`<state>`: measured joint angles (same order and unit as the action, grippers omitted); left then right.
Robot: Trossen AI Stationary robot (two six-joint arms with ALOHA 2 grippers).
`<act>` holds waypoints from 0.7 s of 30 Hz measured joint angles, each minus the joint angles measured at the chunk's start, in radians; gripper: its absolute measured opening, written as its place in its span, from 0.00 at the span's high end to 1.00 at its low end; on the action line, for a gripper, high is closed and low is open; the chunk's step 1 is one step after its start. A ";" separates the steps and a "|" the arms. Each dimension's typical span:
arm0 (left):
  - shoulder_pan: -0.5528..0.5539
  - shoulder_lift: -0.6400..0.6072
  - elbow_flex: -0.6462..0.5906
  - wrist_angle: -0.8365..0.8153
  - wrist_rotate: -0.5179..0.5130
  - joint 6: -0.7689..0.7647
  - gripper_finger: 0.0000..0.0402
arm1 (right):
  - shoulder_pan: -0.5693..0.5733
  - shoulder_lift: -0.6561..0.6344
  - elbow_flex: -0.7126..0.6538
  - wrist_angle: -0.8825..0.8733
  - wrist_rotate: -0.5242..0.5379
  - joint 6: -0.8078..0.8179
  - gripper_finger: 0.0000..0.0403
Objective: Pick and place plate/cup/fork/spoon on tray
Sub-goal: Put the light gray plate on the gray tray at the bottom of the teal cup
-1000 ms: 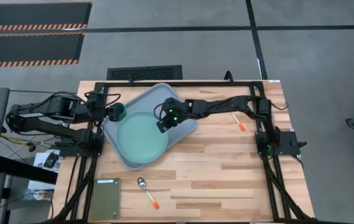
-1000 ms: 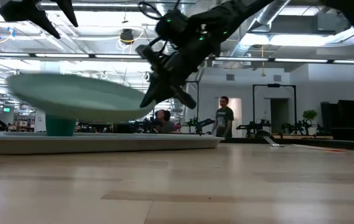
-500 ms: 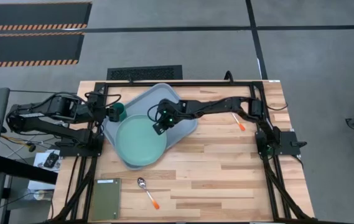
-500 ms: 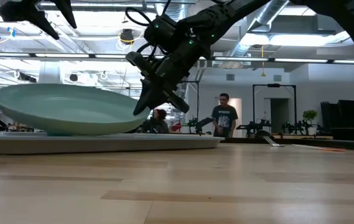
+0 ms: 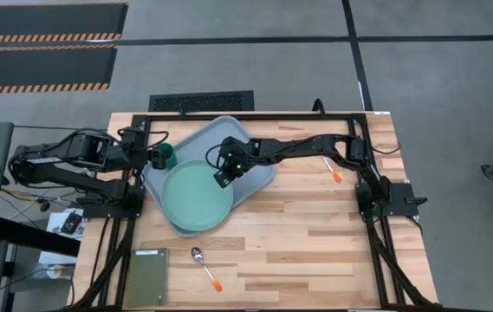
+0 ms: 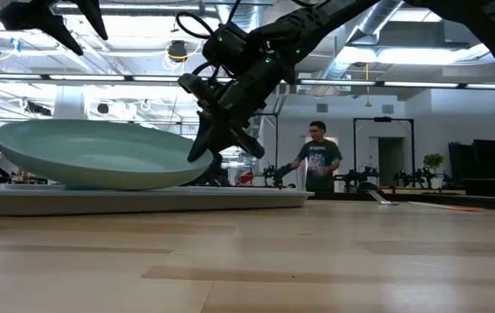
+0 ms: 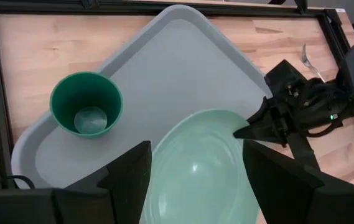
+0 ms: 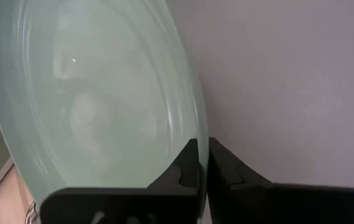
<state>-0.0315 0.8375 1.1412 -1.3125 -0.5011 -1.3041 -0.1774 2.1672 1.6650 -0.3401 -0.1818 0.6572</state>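
Observation:
The pale mint-green plate (image 5: pixel 196 196) is low over the grey-blue tray (image 5: pixel 229 134), over the tray's near part, and it is held tilted, not flat on the tray (image 6: pixel 256 198). My right gripper (image 5: pixel 225 177) is shut on the plate's right rim. The dark green cup (image 5: pixel 167 154) stands upright in the tray's left corner. My left gripper (image 5: pixel 153 159) is open and empty just left of the cup, above the table. The fork (image 5: pixel 331 169) lies at the right. The spoon (image 5: pixel 203 264) lies near the front edge. My right gripper pinches the plate's rim (image 8: pixel 195 134) between its two fingers (image 8: pixel 186 169), at the plate's right side. The fingers slant down from the table's right (image 6: pixel 208 139). The plate is still held tilted, not set down flat on the tray.
A dark olive-green flat rectangle (image 5: pixel 146 277) lies at the front left corner. Black frame rails (image 5: pixel 376 251) run along the table's left, right and far sides. Bare wood (image 5: pixel 307 234) lies right of the tray. A person (image 6: pixel 319 156) stands in the room beyond.
My right gripper has gone down and a little toward the table's left edge with the plate. The plate was lifted clear above the tray and cup; it is now lower but still held tilted, not yet set down flat on the tray. In the last half second it has hardly moved.

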 joint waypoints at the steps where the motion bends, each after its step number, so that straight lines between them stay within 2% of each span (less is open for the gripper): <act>1: 0.000 0.000 0.000 0.000 0.000 0.000 0.41 | -0.001 0.000 0.000 0.001 0.000 -0.006 0.94; 6: 0.000 0.000 0.000 0.000 0.000 -0.002 0.41 | 0.001 0.000 0.000 0.007 0.000 -0.011 0.87; 16: 0.000 0.000 0.000 0.000 0.000 -0.002 0.41 | -0.003 0.000 0.000 0.035 0.000 -0.037 0.81; 21: 0.000 0.000 0.000 0.000 0.000 -0.002 0.41 | -0.003 0.000 0.000 0.035 0.000 -0.038 0.74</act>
<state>-0.0315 0.8375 1.1408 -1.3121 -0.5011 -1.3060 -0.1807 2.1674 1.6650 -0.3046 -0.1814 0.6193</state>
